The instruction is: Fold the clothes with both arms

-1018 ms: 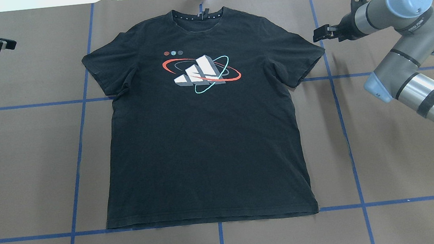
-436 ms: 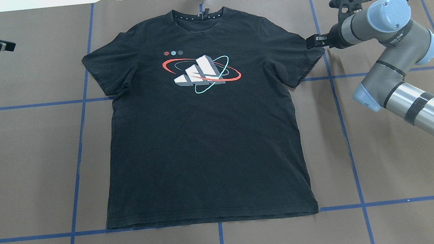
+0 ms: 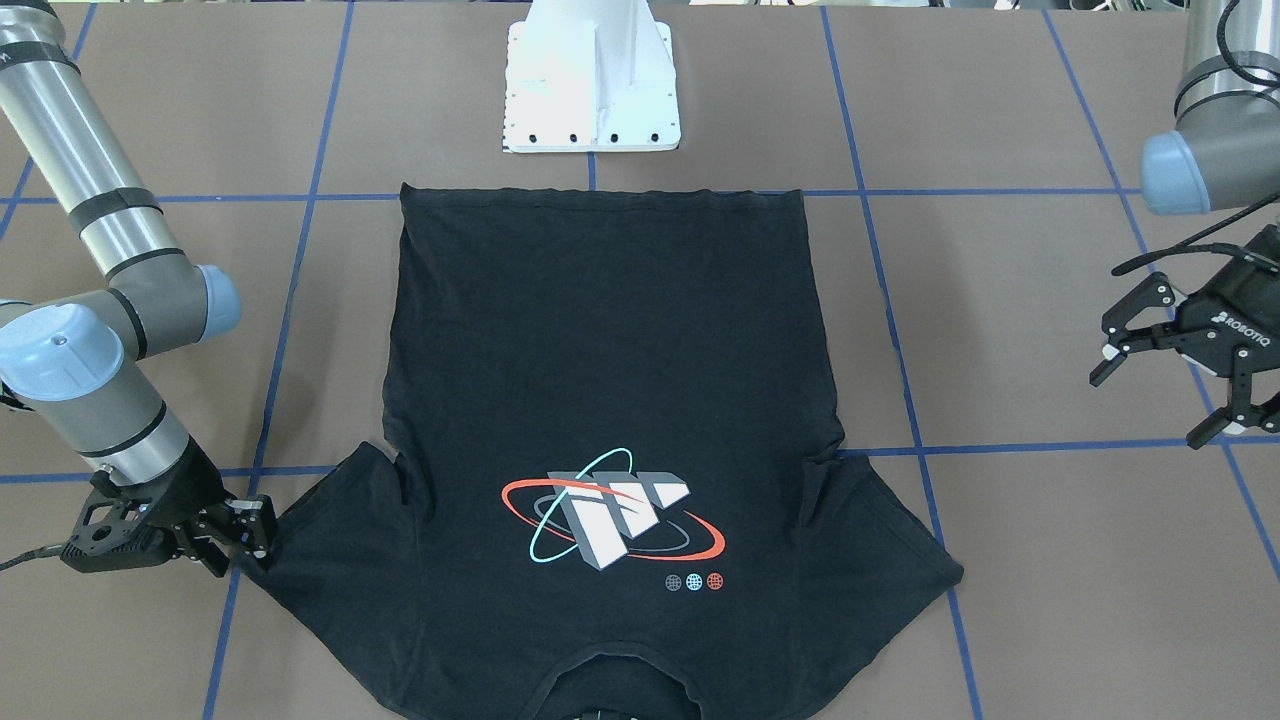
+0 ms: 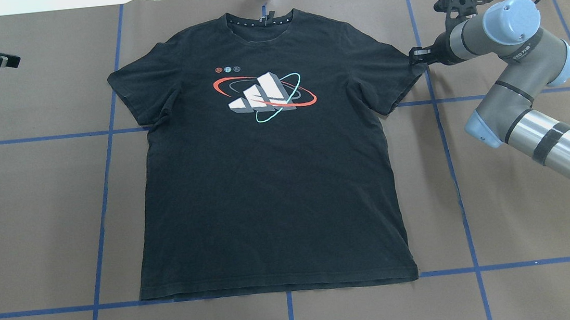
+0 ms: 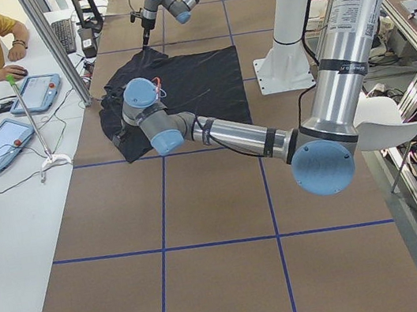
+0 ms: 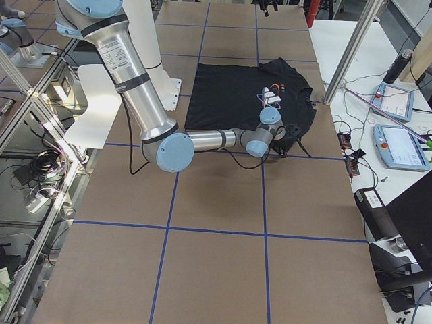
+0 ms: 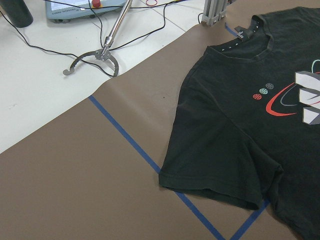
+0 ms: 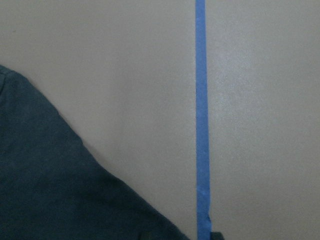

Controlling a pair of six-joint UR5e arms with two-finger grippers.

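One T-shirt (image 4: 267, 193), seemingly unfolded — two arms (image 3: 100, 220) (image 3: 1215, 110)

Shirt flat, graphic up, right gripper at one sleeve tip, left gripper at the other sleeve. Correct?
No: the left gripper hangs open, well clear of the shirt, as the front-facing view shows. The rest holds: shirt flat, graphic up, right gripper at a sleeve tip.

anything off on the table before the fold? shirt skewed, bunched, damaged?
Nothing stands out. The T-shirt lies flat, graphic up, both sleeves spread, its hem running along a blue tape line. There are only light creases under the armpits. The right claw sits at one sleeve tip. The left claw is open and clear of the cloth.
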